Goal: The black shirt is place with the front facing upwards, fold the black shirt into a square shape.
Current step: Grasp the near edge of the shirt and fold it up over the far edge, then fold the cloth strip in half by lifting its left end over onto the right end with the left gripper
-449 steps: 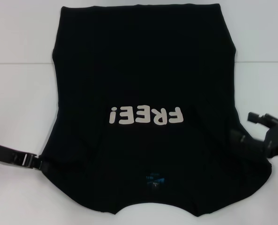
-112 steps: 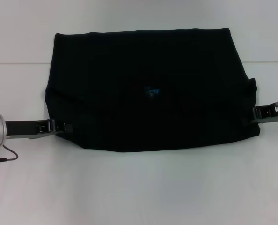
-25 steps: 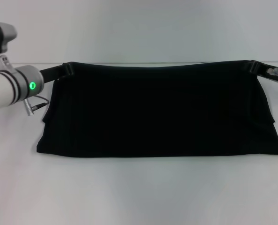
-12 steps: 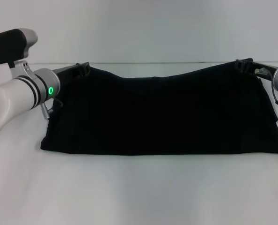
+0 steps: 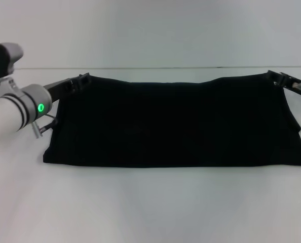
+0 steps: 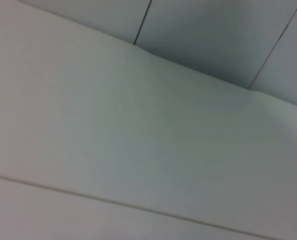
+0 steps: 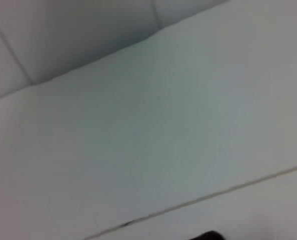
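black shirt point(image 5: 173, 124) folded into a wide dark band lying across the white table point(image 5: 150, 207), print hidden, far edge sagging slightly mid-span; left gripper point(image 5: 81, 80) opening at the shirt's far left corner; right gripper point(image 5: 273, 77) opening at the far right corner; both wrist views show only pale table and wall

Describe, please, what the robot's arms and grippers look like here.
The left arm has a glossy white shell with black bands, a grey wrist collar bearing a small glowing green ring light, a black-capped joint and a thin dark cable below. The left gripper is slim and black. Of the right arm, only the black right gripper, with metallic parts, and a thin dark cable show.
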Controlling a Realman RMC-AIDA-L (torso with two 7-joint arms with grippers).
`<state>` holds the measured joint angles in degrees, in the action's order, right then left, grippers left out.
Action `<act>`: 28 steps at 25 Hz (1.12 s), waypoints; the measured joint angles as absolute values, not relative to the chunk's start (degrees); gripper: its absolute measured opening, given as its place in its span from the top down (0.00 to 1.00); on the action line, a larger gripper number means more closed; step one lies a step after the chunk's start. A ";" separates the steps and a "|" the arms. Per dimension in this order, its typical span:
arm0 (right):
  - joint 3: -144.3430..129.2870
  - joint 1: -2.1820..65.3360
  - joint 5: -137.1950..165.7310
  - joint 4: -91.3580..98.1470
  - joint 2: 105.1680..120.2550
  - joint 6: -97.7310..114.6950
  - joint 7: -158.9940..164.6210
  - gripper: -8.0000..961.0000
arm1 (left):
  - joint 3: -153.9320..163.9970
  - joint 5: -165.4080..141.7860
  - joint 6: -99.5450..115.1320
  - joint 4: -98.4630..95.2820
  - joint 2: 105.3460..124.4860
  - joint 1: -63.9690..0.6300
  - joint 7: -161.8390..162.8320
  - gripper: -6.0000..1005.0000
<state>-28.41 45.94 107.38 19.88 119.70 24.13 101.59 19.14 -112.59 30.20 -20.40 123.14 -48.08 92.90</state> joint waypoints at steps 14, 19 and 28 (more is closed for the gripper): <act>-31.63 33.14 98.32 23.44 118.27 68.52 70.27 0.28 | 20.60 -110.19 73.71 -20.46 111.49 -33.01 122.42 0.23; -34.68 31.71 100.68 22.86 119.49 76.76 55.69 0.19 | 20.86 -114.31 81.07 -24.67 110.61 -27.43 135.92 0.15; -37.71 31.83 103.15 18.37 120.05 75.26 48.40 0.04 | 21.06 -122.46 81.68 -26.65 111.59 -24.95 139.45 0.14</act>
